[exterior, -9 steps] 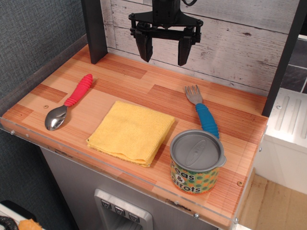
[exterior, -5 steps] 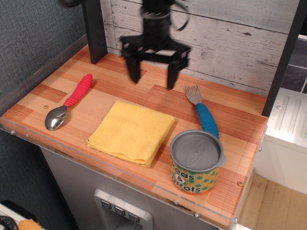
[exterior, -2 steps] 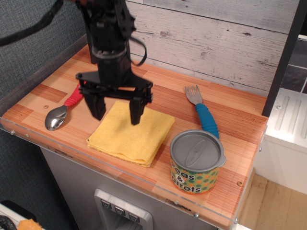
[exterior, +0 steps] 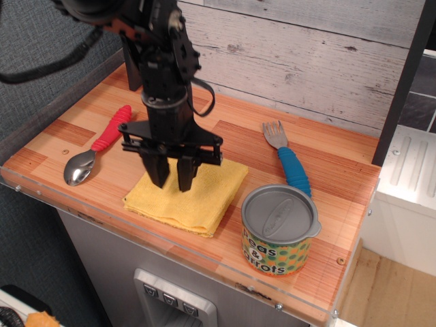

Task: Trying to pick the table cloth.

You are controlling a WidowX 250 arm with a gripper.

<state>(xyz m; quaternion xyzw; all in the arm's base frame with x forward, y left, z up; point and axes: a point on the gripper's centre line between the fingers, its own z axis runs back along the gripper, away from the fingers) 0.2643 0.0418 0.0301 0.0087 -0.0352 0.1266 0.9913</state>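
Hanging straight down over the cloth (exterior: 187, 194), the hand (exterior: 172, 180) has its two dark fingers (exterior: 159, 170) drawn close, only a narrow gap left between the tips, and those tips sit on or just above the yellow terry near its middle. From this angle it is hard to say whether a pinch of fabric is already caught between them, though the narrow gap suits a pinch on a soft fold rather than a wide grab at the edges. The cloth lies flat and folded on the bench (exterior: 327, 170), toward the front edge, its corners square and undisturbed, which suggests no lift has begun. A spoon (exterior: 95, 150) with a red handle lies to one side, well apart from the cloth, and a fork (exterior: 286, 158) with a blue handle lies on the other, near the can (exterior: 279, 231) that stands just beside the cloth's near corner. Coming down at the centre keeps the fingers clear of all three. A vertical approach also makes sense for a thin thing lying flat, since there is no rim to get under.
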